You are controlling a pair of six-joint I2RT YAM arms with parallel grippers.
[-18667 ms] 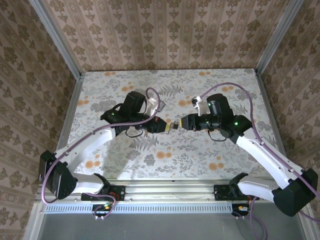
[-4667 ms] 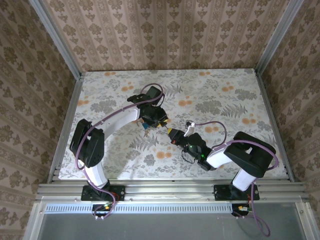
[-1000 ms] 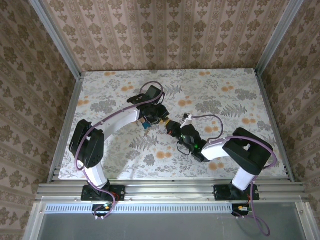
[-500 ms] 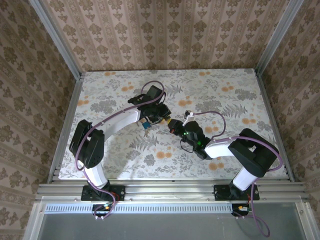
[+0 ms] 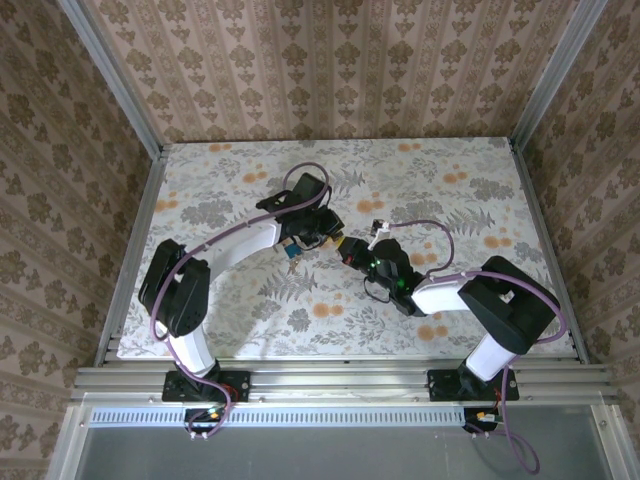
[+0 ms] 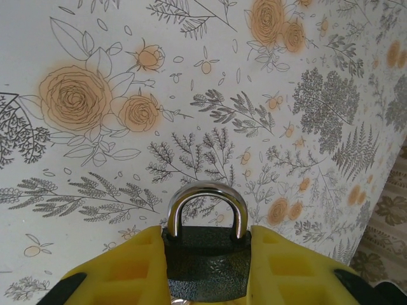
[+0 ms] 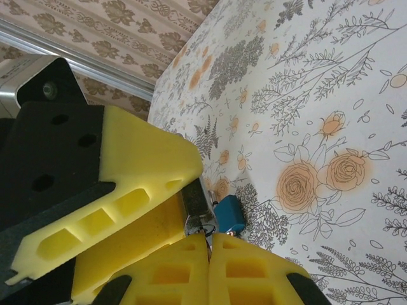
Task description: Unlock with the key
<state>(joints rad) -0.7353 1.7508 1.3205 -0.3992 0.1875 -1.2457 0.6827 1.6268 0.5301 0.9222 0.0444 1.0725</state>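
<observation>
— Over the middle of the table (image 5: 450, 190), where did the padlock sit?

— It sat in my left tool (image 5: 322, 236), off the flowered cloth. On the left wrist camera I saw the padlock (image 6: 206, 264) upright between the two yellow pads (image 6: 124, 270), which were clamped against both sides of its dark body. Its silver shackle (image 6: 206, 194) stood clear above them and looked pushed home on both legs.

— And the right tool?

— My right tool (image 7: 208, 246) was just beside the left one, tip to tip with it. Its pads were pressed flat together, with hardly a seam between them. A sliver of bright metal stuck out at their tips, and I took that for the key (image 7: 201, 230).

— Was the key inside the lock?

— I could not tell. The metal reached up to the dark underside of the lock, but the big foam pad of the left tool crowded that corner of the right wrist picture.

— Anything else nearby?

— A small blue piece (image 7: 229, 216) lay on the table beyond the key. What it was, I could not make out.
</observation>
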